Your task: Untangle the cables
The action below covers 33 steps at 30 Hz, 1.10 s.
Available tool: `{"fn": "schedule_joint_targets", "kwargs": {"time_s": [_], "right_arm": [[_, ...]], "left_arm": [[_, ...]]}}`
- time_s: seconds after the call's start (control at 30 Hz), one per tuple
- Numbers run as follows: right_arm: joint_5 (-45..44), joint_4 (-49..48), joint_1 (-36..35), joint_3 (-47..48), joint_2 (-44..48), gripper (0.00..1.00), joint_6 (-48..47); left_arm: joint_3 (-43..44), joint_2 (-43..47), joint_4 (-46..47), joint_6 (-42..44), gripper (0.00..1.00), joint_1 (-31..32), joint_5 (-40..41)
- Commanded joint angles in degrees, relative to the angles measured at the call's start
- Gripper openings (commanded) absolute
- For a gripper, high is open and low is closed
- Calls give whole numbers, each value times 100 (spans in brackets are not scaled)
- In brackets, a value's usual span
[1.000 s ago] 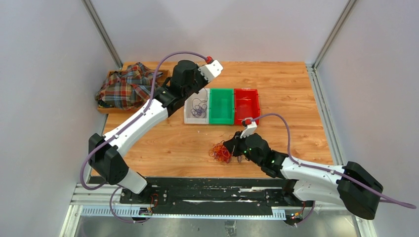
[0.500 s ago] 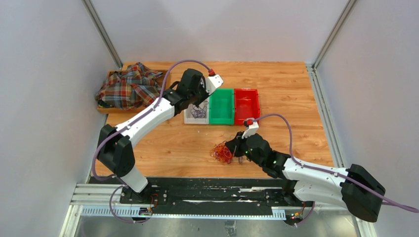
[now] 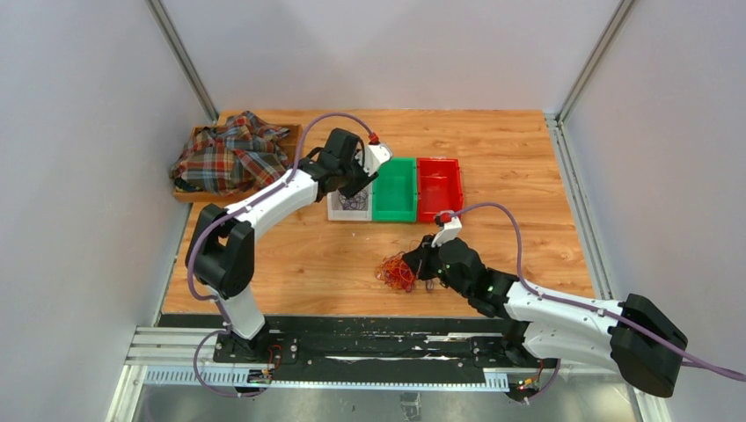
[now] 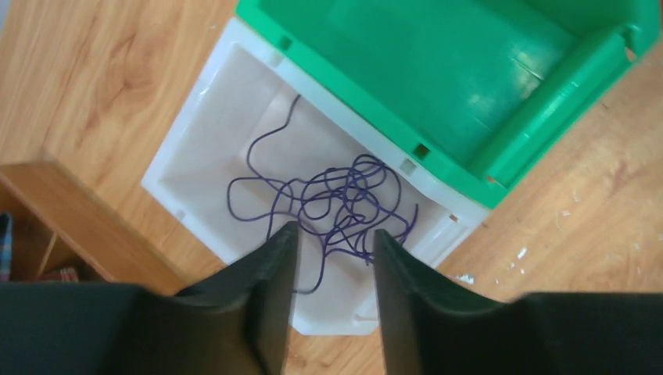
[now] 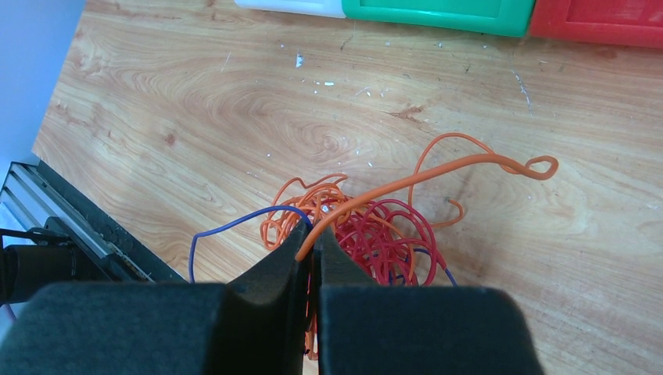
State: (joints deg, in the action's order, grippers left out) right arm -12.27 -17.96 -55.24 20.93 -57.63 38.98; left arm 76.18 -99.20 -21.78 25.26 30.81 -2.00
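On the far side of the table (image 3: 510,149), the left end effector (image 4: 335,234) hovers over the white bin (image 4: 211,148), its fingers apart with nothing between them. The purple cable (image 4: 344,195) lies loose on the bin floor directly below. It is on its own there, beside the empty green bin (image 4: 438,70) and the red bin (image 3: 439,187), so the bins seem meant to take one colour each.

This cable has no single long axis. It is a slack, flat coil of overlapping loops, with one free tail reaching toward the wall next to the green bin.

Near the front edge of the table, the right end effector (image 5: 313,234) is pressed shut on an orange cable (image 5: 438,173), gripping it where it leaves the clump of cables (image 3: 394,271). Holding it that close to the knot probably lets the arm either pin the tangle or draw this strand out. From the pinch the orange cable runs as one fairly straight length toward the far right, and its end curls into a small closed loop. That far-right line is its long axis.

Behind the fingers, red cables (image 5: 391,230) and more orange loops are wound tightly together, and a dark blue-purple strand (image 5: 234,226) arches out to the left. The clump lies well apart from the bins, so most of the sorting looks undone.
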Motion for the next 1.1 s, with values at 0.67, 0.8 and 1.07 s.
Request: {"fn": "schedule_joint_targets", "kwargs": {"time_s": [0.67, 0.8, 1.07], "right_arm": [[-127, -149, 57, 262, 28, 1, 71], [-109, -318, 65, 183, 75, 1, 165], [-70, -713, 118, 8, 7, 0, 382]], "left_arm": [[-468, 1618, -2366, -308, 83, 1090, -3374], [-348, 1229, -2043, -433, 82, 1279, -3155], [169, 533, -2030, -489, 74, 1463, -3186]]}}
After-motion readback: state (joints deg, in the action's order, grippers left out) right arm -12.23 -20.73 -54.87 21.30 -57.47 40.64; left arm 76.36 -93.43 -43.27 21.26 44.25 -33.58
